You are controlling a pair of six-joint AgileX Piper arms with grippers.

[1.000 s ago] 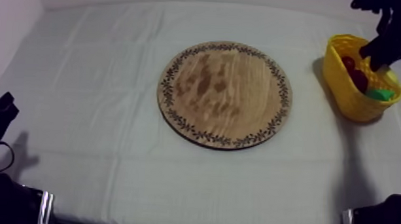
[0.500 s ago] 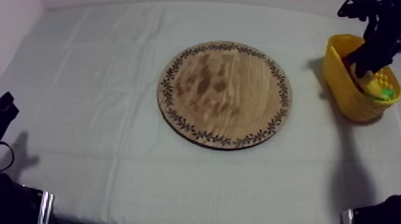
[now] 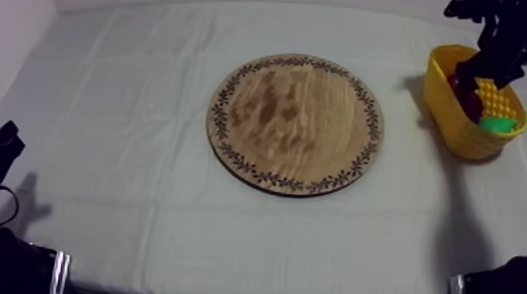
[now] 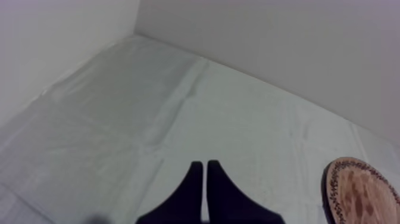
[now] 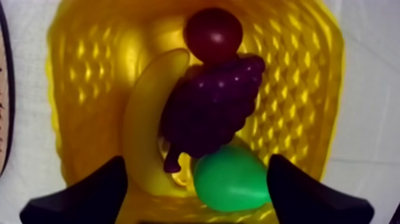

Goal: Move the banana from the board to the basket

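Banana (image 5: pixel 143 119) seen in yellow basket (image 5: pixel 297 89), partly hidden by grapes (image 5: pixel 208 107). Right jaws held apart above basket; left jaws pressed together. Wooden board (image 4: pixel 357 193) cut off beside left jaws. Bench (image 3: pixel 131 107) cloth-covered; pale wall (image 4: pixel 268 36) behind.

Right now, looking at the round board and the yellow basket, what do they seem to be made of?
The round board looks like wood, matt, with brown grain patches and a dark patterned rim. The yellow basket is probably glossy moulded plastic: light glints off its lattice wall.
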